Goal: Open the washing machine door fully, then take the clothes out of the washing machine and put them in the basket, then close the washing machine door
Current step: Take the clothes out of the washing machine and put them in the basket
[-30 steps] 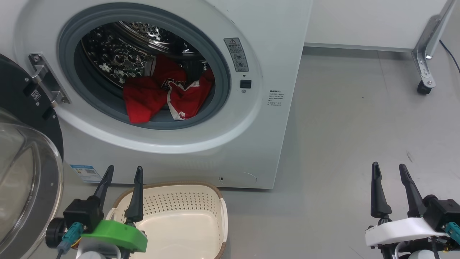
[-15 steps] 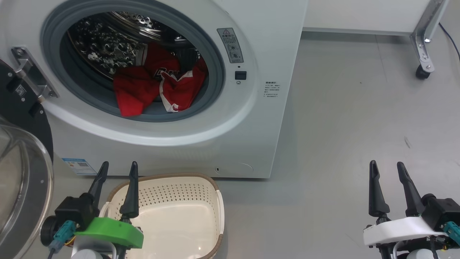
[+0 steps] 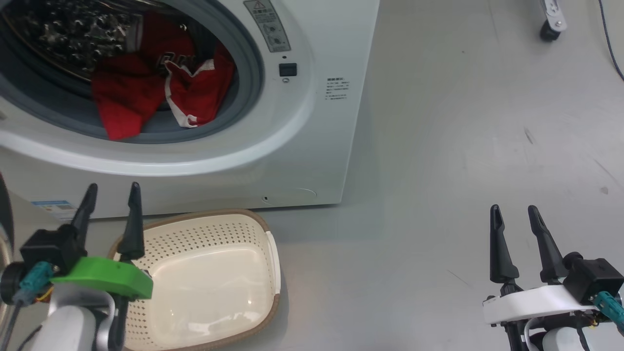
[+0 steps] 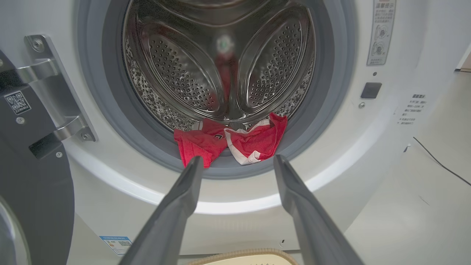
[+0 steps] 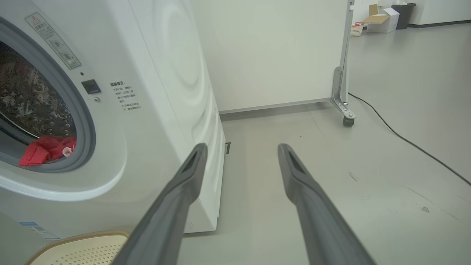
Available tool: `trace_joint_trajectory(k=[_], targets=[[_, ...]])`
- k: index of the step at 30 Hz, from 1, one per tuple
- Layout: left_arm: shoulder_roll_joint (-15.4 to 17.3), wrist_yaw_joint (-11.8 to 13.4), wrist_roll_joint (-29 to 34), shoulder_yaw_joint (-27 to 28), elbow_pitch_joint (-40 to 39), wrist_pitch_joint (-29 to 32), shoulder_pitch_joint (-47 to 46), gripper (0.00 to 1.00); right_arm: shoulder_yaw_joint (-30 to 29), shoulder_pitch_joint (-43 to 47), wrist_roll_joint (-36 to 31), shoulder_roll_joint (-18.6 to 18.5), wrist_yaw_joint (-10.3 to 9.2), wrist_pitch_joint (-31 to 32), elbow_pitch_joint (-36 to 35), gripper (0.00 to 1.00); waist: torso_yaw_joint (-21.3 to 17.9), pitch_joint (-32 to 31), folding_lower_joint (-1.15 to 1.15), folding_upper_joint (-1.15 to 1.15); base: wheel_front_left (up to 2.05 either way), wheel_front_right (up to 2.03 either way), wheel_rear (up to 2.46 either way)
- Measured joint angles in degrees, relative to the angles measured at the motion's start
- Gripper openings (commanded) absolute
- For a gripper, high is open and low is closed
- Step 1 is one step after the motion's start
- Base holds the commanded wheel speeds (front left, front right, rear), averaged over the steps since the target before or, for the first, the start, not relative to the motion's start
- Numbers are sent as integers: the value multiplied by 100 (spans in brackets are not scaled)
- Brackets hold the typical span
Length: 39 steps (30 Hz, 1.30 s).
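Clothes (image 3: 127,105): soft, light, limp, likely to drape and snag. Best pinch: thick red fold near gasket (image 3: 247,68). Left gripper (image 3: 113,187), right gripper (image 3: 514,209) both spread, empty.

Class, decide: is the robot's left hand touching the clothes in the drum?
Apart. In the head view the open left hand hovers by the basket, with the washer and its white front between it and the clothes.

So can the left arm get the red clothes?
Probably yes. The door is open, and the spread left fingers point at the clothes by the drum's front edge, with nothing between.
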Motion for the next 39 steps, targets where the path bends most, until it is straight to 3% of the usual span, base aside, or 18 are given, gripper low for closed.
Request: trace_joint_trajectory(k=[22,39], targets=[[927,436,-226,802,815,1552,-1752,100,376,-466,157,91,4,-8,10,100,-1677,1039,0,0,0,0,0],[1288,628,-361,1193,1745,2158,-2525,100,582,-627,467,101,-62,-8,15,100,-2409,1446,0,0,0,0,0]])
